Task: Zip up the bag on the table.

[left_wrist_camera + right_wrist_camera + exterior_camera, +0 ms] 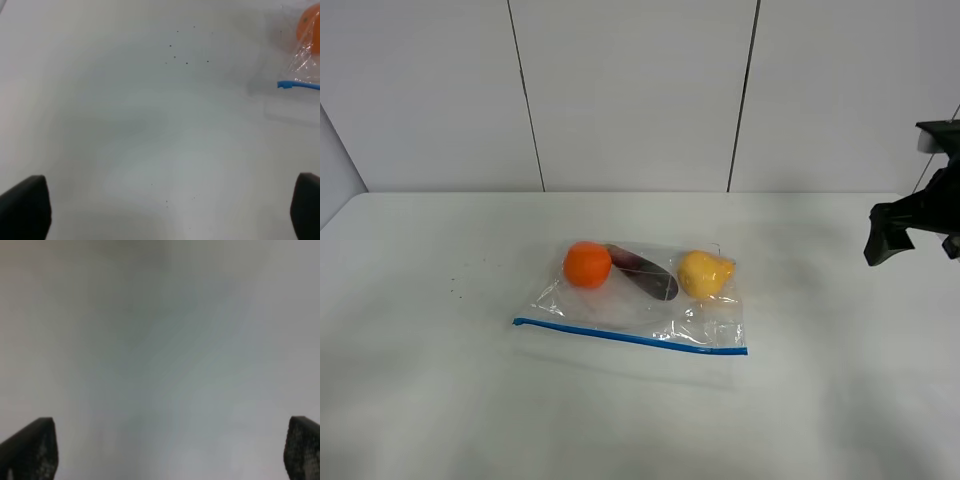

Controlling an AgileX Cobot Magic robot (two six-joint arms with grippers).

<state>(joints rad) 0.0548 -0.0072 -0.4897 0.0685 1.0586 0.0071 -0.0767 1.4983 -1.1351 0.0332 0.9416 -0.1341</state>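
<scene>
- The large matte white table [440, 400] with a rounded corner fills the scene.
- The clear, crinkled rectangular plastic bag [630, 310] lies flat near the table's middle, its blue zipper strip [630, 336] along the near edge.
- Inside it sit a round orange fruit [587, 264], a dark purple oblong piece [645, 273] and a yellow fruit [705, 273].
- The black right gripper [170, 450] hangs by the table's right edge with fingers spread wide, empty.
- The left gripper [170, 210] is likewise spread wide and empty.
</scene>
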